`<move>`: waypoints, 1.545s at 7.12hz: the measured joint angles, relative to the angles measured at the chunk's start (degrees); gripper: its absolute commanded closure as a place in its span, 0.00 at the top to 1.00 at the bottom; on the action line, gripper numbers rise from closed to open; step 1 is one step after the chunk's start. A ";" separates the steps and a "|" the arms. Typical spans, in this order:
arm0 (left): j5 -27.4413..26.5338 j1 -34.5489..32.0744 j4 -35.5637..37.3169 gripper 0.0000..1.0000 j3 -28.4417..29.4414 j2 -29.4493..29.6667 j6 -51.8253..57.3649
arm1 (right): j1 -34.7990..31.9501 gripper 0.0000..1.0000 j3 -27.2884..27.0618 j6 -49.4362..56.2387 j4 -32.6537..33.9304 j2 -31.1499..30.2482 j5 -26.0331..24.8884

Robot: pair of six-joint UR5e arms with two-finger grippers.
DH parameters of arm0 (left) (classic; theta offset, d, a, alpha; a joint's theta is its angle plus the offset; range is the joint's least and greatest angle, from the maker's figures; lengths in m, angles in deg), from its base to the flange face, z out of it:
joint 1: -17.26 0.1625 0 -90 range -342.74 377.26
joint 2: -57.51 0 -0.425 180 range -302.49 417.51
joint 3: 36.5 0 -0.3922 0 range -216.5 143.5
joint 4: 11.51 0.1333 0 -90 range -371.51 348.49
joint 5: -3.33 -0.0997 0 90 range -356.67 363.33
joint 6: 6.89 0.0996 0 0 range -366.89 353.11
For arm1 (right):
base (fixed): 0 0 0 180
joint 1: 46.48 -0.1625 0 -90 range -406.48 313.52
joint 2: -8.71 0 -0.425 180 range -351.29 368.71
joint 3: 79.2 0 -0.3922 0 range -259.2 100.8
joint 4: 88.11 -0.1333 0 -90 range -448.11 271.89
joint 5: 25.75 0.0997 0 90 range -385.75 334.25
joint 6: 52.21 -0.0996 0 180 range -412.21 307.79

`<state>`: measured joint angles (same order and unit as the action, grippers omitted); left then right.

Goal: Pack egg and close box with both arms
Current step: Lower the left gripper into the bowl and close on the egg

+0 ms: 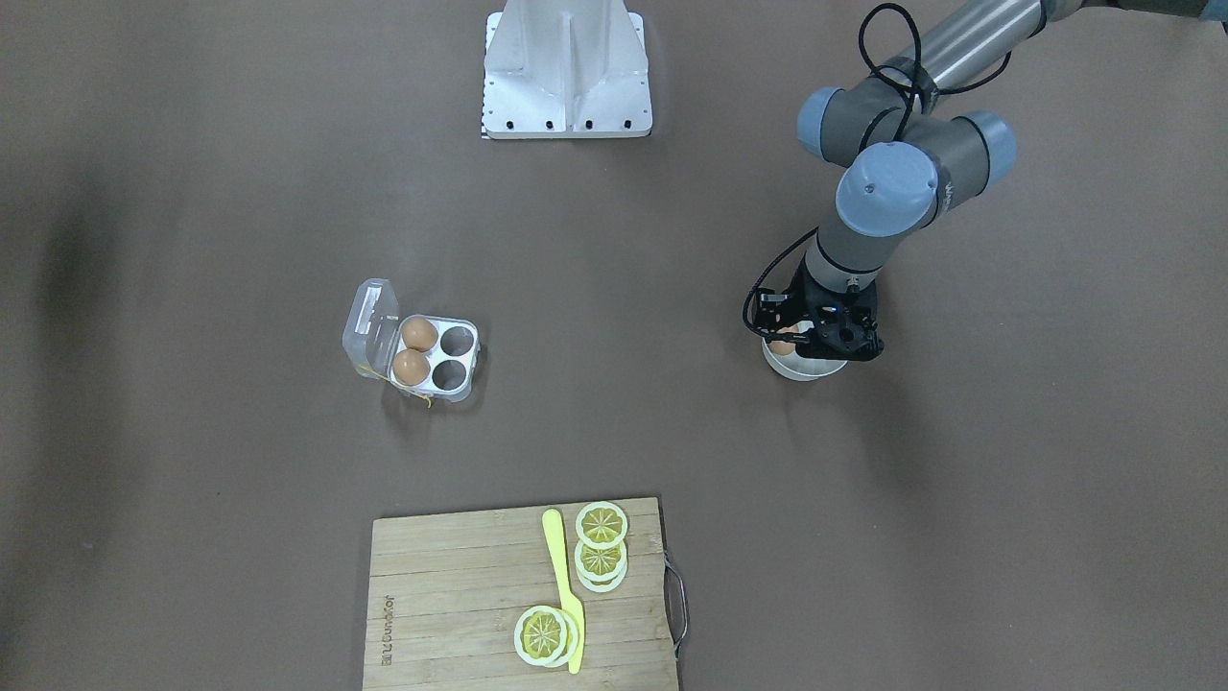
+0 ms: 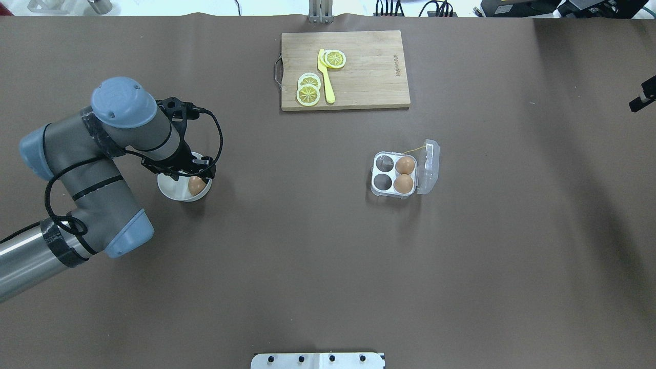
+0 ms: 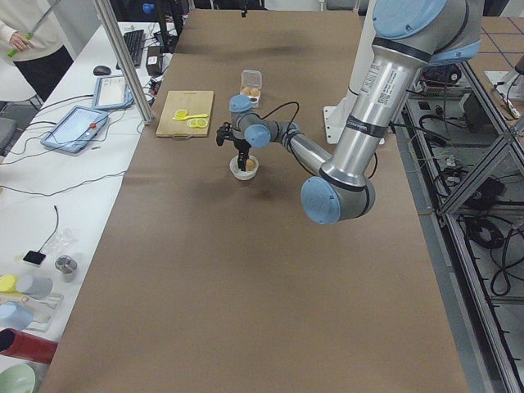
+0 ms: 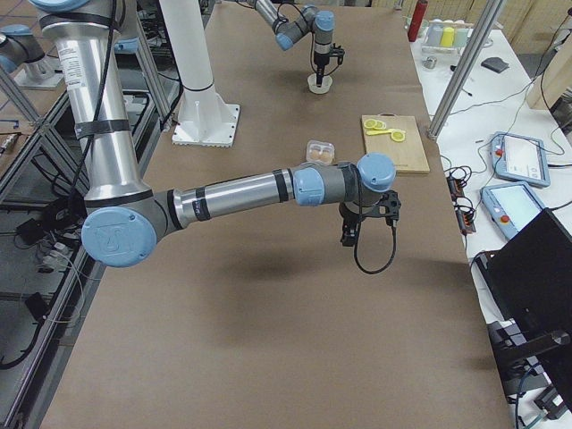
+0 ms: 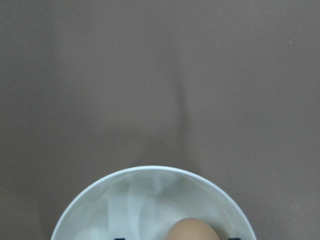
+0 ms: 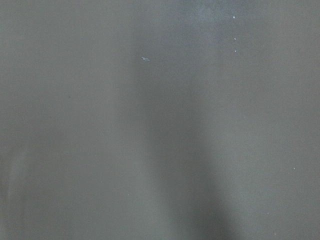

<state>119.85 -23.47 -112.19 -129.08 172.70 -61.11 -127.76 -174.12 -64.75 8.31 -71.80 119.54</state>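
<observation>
The egg (image 2: 196, 185) is light brown and lies in a round white bowl (image 2: 169, 190) at the table's left. My left gripper (image 2: 187, 174) hangs over the bowl, lowered into it. In the left wrist view the egg (image 5: 192, 230) sits at the bottom edge, with dark fingertips apart on either side of it, so the gripper is open. The box (image 2: 375, 177) stands mid-right with its clear lid (image 2: 429, 166) swung open. It holds two brown eggs (image 2: 405, 165) in the cells by the lid; the other two cells are empty. My right gripper (image 4: 349, 234) hovers over bare table; I cannot tell its state.
A wooden cutting board (image 2: 369, 77) with lemon slices and a yellow knife (image 2: 326, 77) lies at the far edge. The white metal stand (image 1: 566, 67) is at the robot's side. The right wrist view shows only brown table cover.
</observation>
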 measured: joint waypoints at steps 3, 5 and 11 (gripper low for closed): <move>-0.03 0.98 0.05 0.75 0.06 -0.06 -0.41 | 0.00 1.00 0.00 -0.08 0.00 0.00 0.00; 0.00 1.68 0.15 0.75 -0.14 -0.01 -1.11 | -0.02 1.00 0.00 -0.10 0.00 0.00 0.00; 0.03 1.88 0.24 0.59 -0.24 0.10 -1.23 | -0.01 1.00 -0.05 -0.11 0.00 0.00 0.00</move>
<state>119.88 -21.59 -111.96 -129.32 172.80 -62.34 -127.76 -174.17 -64.86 8.31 -71.80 119.54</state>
